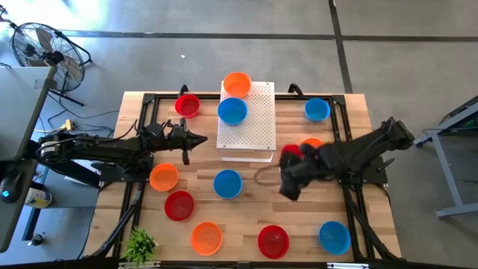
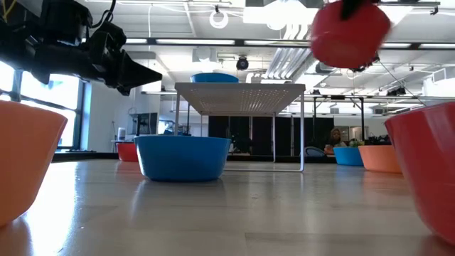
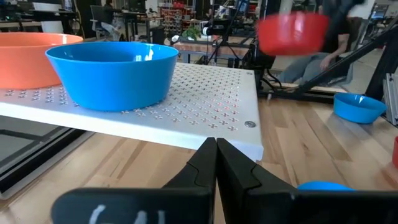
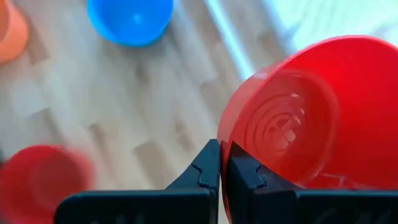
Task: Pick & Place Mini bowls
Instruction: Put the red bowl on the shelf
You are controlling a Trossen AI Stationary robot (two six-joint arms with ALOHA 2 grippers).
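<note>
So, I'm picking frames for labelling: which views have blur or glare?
Low view: the lifted red bowl is motion-smeared, ceiling lights glare. Left wrist view: the same bowl is blurred, while the blue bowl on the white board stays sharp. Right wrist view: the table is streaked. High view: mostly crisp.

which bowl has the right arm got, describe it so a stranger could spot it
Start at the white perforated board in the middle of the wooden table, then look just off its right near corner to the right gripper. Its jaws are shut on the rim of a red mini bowl. It is the only bowl lifted clear of the table; every other one rests on a surface.
</note>
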